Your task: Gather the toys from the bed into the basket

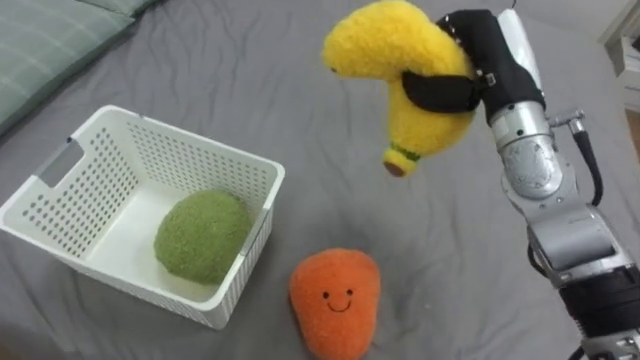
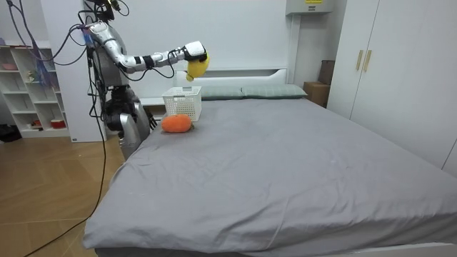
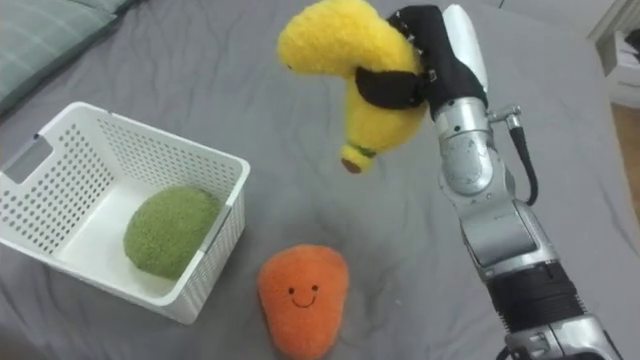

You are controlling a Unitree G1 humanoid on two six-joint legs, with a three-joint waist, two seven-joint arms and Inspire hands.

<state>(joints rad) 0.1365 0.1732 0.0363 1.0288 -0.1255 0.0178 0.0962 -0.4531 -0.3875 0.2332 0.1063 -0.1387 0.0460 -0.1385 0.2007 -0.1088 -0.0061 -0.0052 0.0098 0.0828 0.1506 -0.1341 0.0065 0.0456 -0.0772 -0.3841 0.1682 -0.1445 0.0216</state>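
Above the bed's (image 1: 300, 100) edge | my right hand (image 1: 492, 62) curls round the plush banana (image 1: 390, 45) | held high to clear the basket (image 1: 200, 142) wall.

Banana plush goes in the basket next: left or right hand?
Right. The right hand is curled round the yellow banana plush, up in the air beside the white basket that holds a green plush toy. It probably just needs to swing over and let go.

White wardrobe (image 2: 400, 68), shelf unit (image 2: 32, 89), wooden floor (image 2: 43, 193).
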